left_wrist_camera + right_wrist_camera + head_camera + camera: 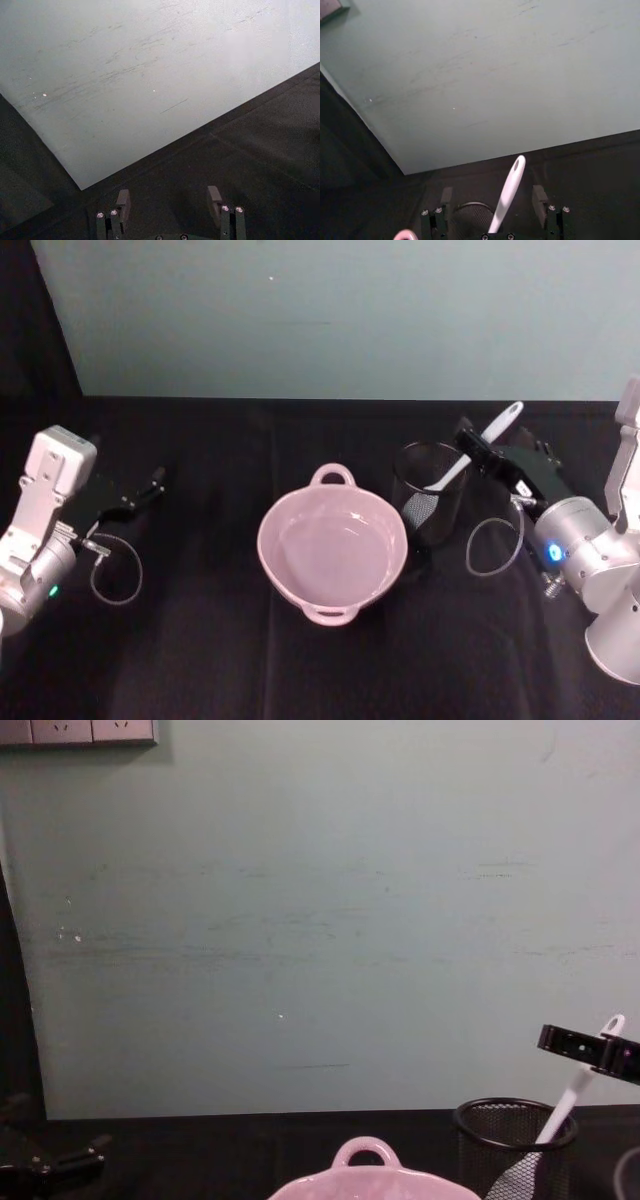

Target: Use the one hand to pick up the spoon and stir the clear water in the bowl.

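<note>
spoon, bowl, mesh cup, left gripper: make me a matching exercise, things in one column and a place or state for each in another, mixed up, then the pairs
Things
1. spoon
2. bowl
3. mesh cup
4. left gripper

Places or states
A. pink, at the middle of the table
B. open and holding nothing, at the table's left side
C. white, leaning in the cup with its handle between the open jaws of the right gripper
D. black, just right of the bowl

Pairs: 1-C, 2-A, 3-D, 4-B

Glossy pink bowl (332, 552), black wire-mesh cup (431, 502), white plastic spoon (476, 448), matt black cloth (200, 640)
</note>
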Controlling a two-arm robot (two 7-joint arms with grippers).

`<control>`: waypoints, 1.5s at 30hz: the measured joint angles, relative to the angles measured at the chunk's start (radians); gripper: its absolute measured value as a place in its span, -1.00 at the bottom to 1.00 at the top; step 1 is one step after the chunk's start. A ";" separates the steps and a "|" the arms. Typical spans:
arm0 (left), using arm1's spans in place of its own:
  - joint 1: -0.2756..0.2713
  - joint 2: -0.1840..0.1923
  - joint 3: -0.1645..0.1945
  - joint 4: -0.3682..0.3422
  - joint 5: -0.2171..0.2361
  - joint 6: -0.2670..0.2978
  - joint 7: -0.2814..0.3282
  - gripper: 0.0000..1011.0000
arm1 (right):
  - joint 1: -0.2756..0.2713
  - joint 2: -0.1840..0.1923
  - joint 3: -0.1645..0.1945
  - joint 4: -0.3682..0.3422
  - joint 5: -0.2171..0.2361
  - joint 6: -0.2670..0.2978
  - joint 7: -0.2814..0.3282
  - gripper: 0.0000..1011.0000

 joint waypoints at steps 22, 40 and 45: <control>0.000 0.000 0.000 0.000 0.000 0.000 0.000 1.00 | -0.158 0.135 -0.017 -0.162 -0.269 0.056 -0.047 0.98; 0.000 0.000 0.000 0.000 0.000 0.000 0.000 1.00 | -0.212 0.115 0.039 -0.076 -0.333 -0.038 -0.049 0.98; 0.000 0.000 0.000 0.000 0.000 0.000 0.000 1.00 | -0.217 0.104 0.047 -0.061 -0.334 -0.064 -0.026 0.98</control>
